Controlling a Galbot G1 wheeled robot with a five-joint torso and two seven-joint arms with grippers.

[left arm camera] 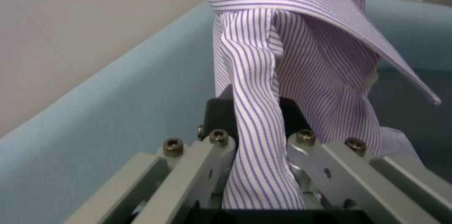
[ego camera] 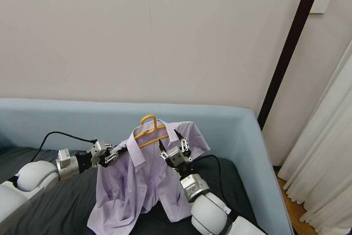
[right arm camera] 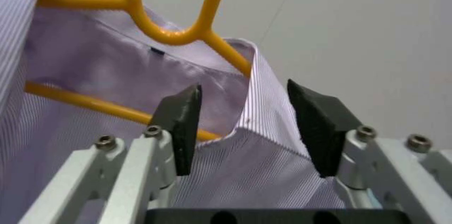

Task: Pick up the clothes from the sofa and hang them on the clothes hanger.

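Observation:
A lavender striped shirt point(ego camera: 143, 185) hangs on a yellow hanger point(ego camera: 149, 127) above the sofa seat, its hem resting on the dark cushion. My left gripper point(ego camera: 116, 153) is shut on the shirt's shoulder beside the collar; in the left wrist view the striped fabric point(left arm camera: 297, 49) runs down between the left gripper's closed fingers point(left arm camera: 258, 128). My right gripper point(ego camera: 175, 146) is at the shirt's other shoulder. In the right wrist view it point(right arm camera: 247, 123) stands open, the collar edge point(right arm camera: 268, 102) lying between its dark pads, just under the hanger point(right arm camera: 177, 33).
The light blue sofa backrest point(ego camera: 66, 116) runs behind the shirt, with the dark seat cushion point(ego camera: 55, 207) below. A dark slanted pole point(ego camera: 286, 53) rises at the right, beside white curtains point(ego camera: 330, 163). A plain wall is behind.

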